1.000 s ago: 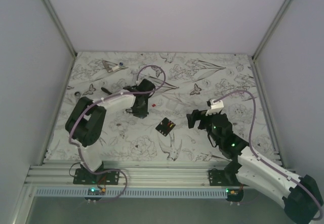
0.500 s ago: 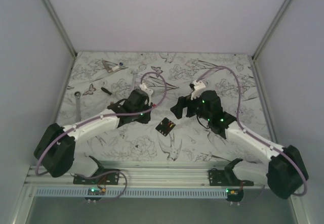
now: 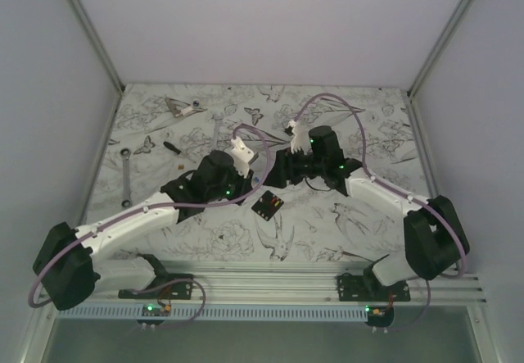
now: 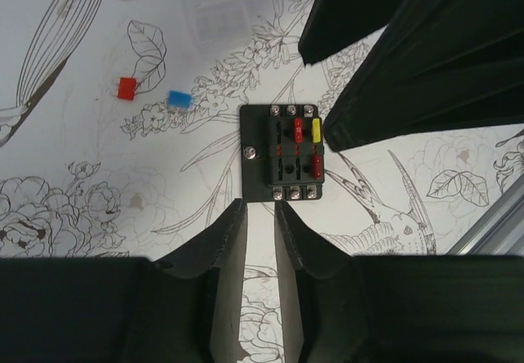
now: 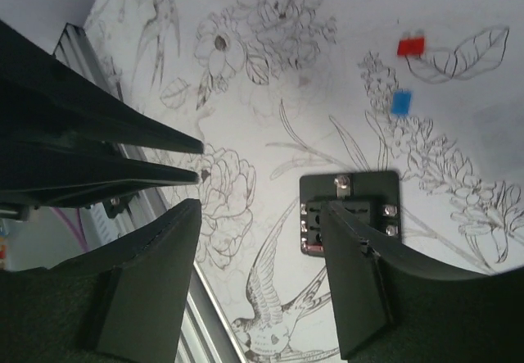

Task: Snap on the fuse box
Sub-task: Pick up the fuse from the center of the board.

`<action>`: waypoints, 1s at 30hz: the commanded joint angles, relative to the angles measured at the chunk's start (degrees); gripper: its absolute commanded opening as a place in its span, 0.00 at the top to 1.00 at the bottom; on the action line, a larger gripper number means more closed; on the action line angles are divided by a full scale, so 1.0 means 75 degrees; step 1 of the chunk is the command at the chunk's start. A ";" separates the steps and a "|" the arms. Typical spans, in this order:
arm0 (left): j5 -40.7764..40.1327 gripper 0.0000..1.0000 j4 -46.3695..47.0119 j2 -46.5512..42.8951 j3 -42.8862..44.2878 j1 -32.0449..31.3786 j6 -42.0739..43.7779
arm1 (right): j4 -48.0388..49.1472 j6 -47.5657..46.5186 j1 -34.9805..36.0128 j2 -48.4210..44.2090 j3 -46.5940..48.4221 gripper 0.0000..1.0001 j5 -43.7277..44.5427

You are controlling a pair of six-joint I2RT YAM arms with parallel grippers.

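Observation:
The fuse box [image 3: 268,206] is a small black square block with red and yellow fuses, lying flat on the flower-print table. In the left wrist view the fuse box [image 4: 281,154] sits just beyond my left gripper [image 4: 260,214], whose jaws stand a narrow gap apart with only table between them. My right gripper [image 5: 260,215] hovers open and wide over the table. One of its fingers [image 5: 360,281] overlaps the fuse box [image 5: 350,207] in that view. From above, the left gripper [image 3: 246,192] and right gripper [image 3: 272,183] flank the box closely.
A loose red fuse [image 4: 125,88] and a blue one [image 4: 179,98] lie beyond the box, near a clear flat piece [image 4: 214,15]. Wrenches [image 3: 125,179] [image 3: 219,125] and other tools [image 3: 182,106] lie at the back left. The aluminium rail [image 3: 262,281] runs along the near edge.
Both arms have swung in toward the middle and now hang beside the fuse box. The right jaws have narrowed from their widest. The left jaws keep the same narrow gap.

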 commanded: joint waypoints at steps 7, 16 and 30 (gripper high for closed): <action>-0.0829 0.63 0.0145 0.0119 -0.0675 0.0301 -0.1257 | -0.1424 -0.1019 0.0231 0.0311 0.0371 0.32 0.2172; -0.0124 0.50 -0.0786 0.0869 -0.0568 0.2029 -0.2910 | -0.1526 -0.1702 0.1102 0.2050 0.1848 0.41 0.3667; 0.0734 0.34 -0.0817 0.1050 -0.1023 0.3292 -0.3691 | -0.2152 -0.1471 0.1472 0.4368 0.3912 0.67 0.4294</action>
